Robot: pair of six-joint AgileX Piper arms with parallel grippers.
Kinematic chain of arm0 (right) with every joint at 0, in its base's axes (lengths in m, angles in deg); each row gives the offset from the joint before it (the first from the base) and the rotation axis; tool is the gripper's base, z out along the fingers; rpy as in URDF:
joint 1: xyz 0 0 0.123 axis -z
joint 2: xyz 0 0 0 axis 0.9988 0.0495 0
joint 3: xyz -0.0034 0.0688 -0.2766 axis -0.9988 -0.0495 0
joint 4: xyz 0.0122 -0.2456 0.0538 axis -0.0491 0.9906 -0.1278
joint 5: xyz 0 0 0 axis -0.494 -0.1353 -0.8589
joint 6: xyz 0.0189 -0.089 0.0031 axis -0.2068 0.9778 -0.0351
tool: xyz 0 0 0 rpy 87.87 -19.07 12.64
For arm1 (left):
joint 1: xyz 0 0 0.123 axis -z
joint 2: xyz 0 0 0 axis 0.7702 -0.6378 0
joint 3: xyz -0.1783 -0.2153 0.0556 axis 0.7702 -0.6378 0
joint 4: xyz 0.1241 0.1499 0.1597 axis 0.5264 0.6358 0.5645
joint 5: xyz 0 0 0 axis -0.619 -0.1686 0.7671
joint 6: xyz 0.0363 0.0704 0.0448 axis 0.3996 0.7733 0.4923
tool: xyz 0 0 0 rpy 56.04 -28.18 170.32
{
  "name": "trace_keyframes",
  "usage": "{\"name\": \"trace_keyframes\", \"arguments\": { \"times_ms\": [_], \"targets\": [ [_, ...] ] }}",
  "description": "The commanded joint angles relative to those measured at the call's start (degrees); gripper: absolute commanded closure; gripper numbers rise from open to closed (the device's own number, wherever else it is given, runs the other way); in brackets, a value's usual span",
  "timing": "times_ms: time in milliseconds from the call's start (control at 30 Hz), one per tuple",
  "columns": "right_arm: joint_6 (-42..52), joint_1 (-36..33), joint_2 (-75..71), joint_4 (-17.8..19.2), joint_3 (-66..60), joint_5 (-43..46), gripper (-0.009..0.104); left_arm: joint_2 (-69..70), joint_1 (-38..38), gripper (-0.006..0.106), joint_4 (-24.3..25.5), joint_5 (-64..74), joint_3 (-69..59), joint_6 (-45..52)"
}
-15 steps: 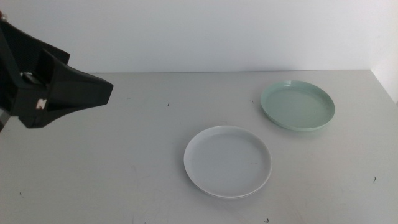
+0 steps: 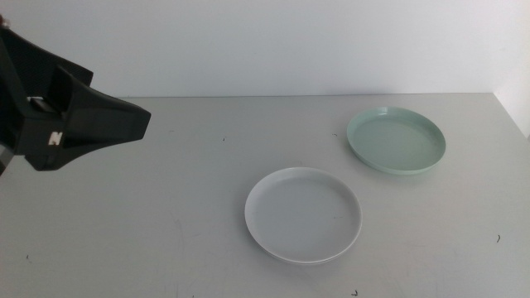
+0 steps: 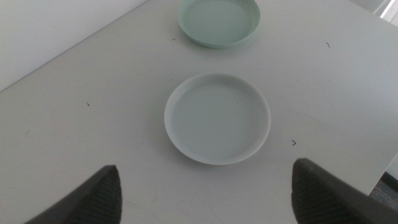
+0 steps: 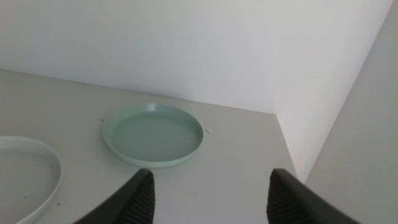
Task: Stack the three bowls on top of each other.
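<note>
On the grey table (image 2: 166, 207) only two bowls show up, sitting apart with nothing stacked: the white bowl (image 2: 303, 214) is roughly mid-table, and the mint bowl (image 2: 397, 141) lies beyond it toward the back wall, off to its right. Left gripper (image 3: 205, 193) hangs high to the left of the white bowl, jaws spread wide, holding nothing. Right gripper (image 4: 210, 190) hovers well away from the mint bowl, also spread and empty.

Pale grey table (image 2: 166, 215), small dark specks on surface. White bowl (image 2: 303, 214) near front centre. Mint green bowl (image 2: 397, 141) behind it, toward right, close but not touching.
</note>
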Motion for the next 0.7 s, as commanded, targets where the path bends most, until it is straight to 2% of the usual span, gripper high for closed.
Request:
{"name": "trace_keyframes", "arguments": {
  "times_ms": [0, 100, 233, 533, 667],
  "targets": [
    [0.5, 0.3, 5.0, 1.0, 6.5, 0.3, 0.048, 0.7, 0.0, -0.005, -1.9, -2.6, 1.8, -0.7],
    [0.5, 0.3, 10.4, 0.3, 13.2, -7.5, 0.048, 0.7, 0.0, -0.005, -1.9, -2.6, 1.8, -0.7],
    [-0.3, 0.3, 18.7, 0.4, 22.4, -11.1, 0.048, 0.7, 0.0, -0.005, -1.9, -2.6, 1.8, -0.7],
    [-12.3, 0.3, 38.0, -0.6, 46.3, -20.3, 0.048, 0.7, 0.0, -0.005, -1.7, -2.6, 1.8, -0.7],
    [-13.2, 0.3, 46.9, -0.5, 55.9, -26.9, 0.048, 0.7, 0.0, -0.005, -1.4, -2.6, 1.8, -0.7]
  ]
}}
